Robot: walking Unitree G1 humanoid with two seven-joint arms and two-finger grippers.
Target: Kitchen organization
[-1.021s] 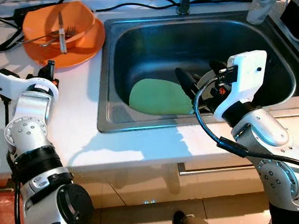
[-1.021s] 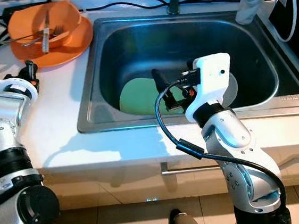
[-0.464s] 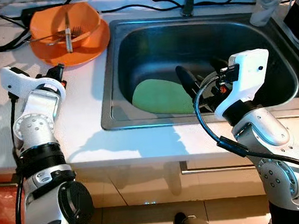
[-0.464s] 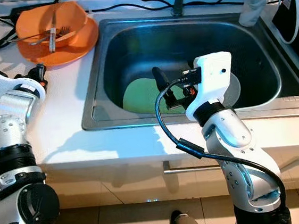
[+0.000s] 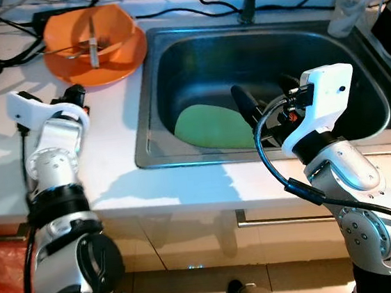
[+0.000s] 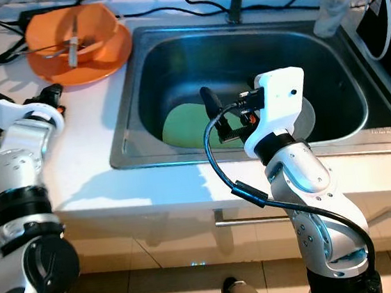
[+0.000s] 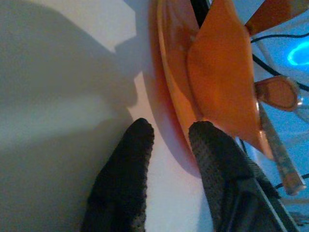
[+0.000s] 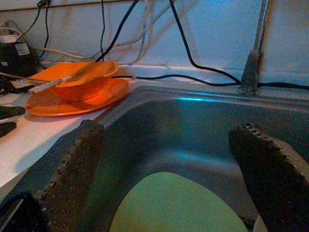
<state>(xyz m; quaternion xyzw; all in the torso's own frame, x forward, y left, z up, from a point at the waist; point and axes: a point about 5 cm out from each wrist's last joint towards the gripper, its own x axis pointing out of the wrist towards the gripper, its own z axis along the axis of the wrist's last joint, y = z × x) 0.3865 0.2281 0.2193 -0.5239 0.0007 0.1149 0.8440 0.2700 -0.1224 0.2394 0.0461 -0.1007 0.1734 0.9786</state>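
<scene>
Green plate [image 5: 211, 127] lies flat on sink [image 5: 254, 42] floor. Right gripper [image 8: 174, 159] hangs above it, fingers spread wide. Left gripper [image 7: 169, 145] slightly parted on counter [image 5: 109, 127], just beside orange plate [image 5: 120, 63] holding orange bowl [image 5: 89, 32] with cutlery [image 5: 91, 49].

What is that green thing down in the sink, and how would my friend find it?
Look for the big steel sink set into the white counter. On its floor, toward the robot's left side, lies a flat green plate, just in front of the right gripper. It is the only green thing; the dishes beside the sink are orange.
</scene>
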